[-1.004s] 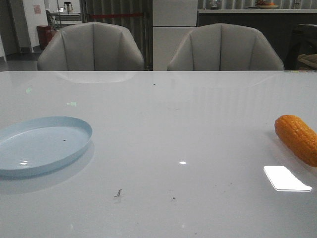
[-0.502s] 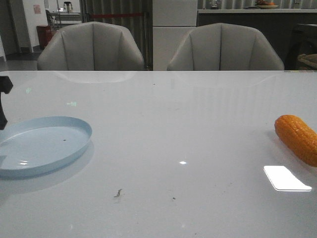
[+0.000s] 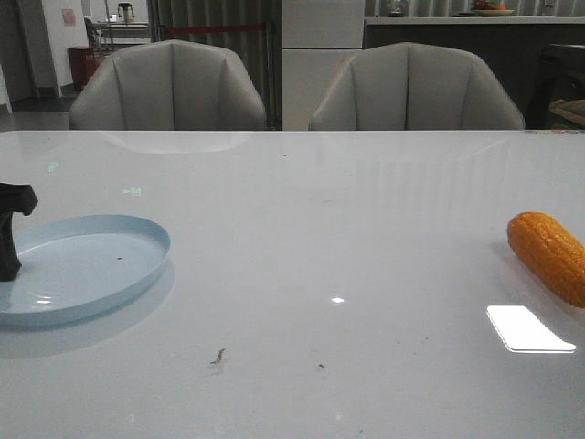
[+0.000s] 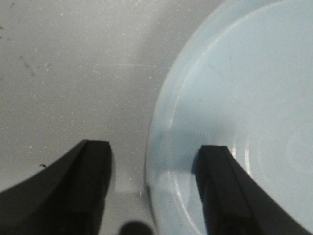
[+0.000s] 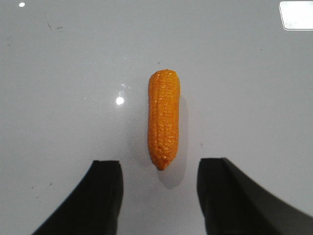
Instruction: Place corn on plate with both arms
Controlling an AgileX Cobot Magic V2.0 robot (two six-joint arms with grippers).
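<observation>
Corn [image 3: 549, 256]: orange cob, lying flat on the tabletop [image 3: 347, 238] at the far right of the front frame, partly cut by the frame edge; untouched. In the right wrist frame the corn [image 5: 164, 125] sits at centre, lengthwise, its tapered tip pointing toward the gap between the fingers.

Right gripper [image 5: 159, 196]: fingers spread wide, empty, hovering above the corn's near end; not visible in the front frame.

Plate [image 3: 137, 272]: pale blue, shallow, at the lower left of the front frame, well apart from the corn, nothing in it but a small dark speck.

Left gripper [image 4: 154, 188]: fingers wide, straddling the rim of the plate [image 4: 161, 122], one finger over the plate's inside, the other over bare tabletop. In the front frame the left gripper [image 3: 11, 229] shows as a dark shape at the left edge, over the plate's near-left rim.

Background: two grey chairs [image 3: 169, 87] beyond the tabletop.

Risks, as judged:
- The rounded cob may roll or squirt out if the fingers close on its tapered tip and not its thicker middle.
- The thin rim may slip from the left fingers, or the plate may tilt if lifted from one edge.
- The glossy tabletop may let either item slide on contact.
</observation>
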